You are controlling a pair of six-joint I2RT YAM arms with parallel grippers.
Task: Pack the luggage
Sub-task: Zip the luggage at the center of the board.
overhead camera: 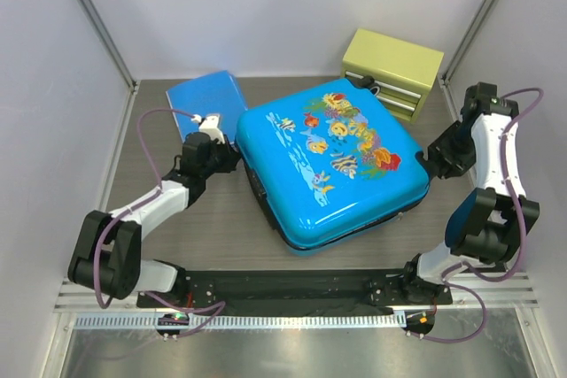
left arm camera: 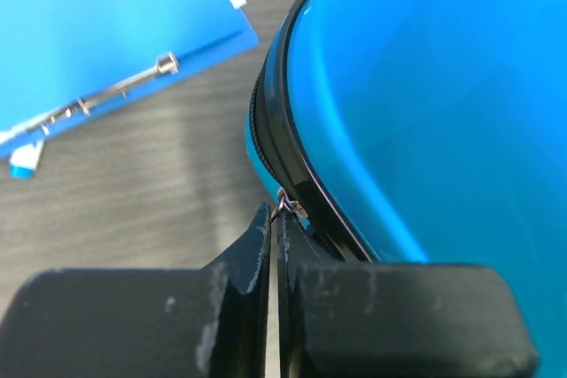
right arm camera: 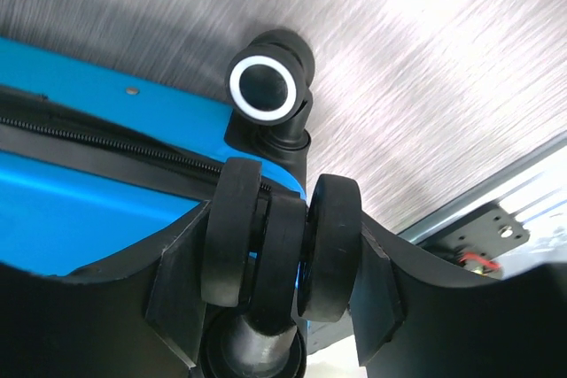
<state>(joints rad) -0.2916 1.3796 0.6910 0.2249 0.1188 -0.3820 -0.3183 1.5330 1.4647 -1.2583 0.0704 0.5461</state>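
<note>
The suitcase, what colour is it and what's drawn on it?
Bright blue luggage with colourful fish; clearest from the top camera.

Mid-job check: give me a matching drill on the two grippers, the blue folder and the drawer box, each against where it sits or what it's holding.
1 left gripper
2 right gripper
3 blue folder
4 yellow-green drawer box

a far right corner of the table
b shut on the zipper pull
c gripping a black wheel of the suitcase
d far left, beside the suitcase

Pairs: 1-b, 2-c, 3-d, 4-a
</note>
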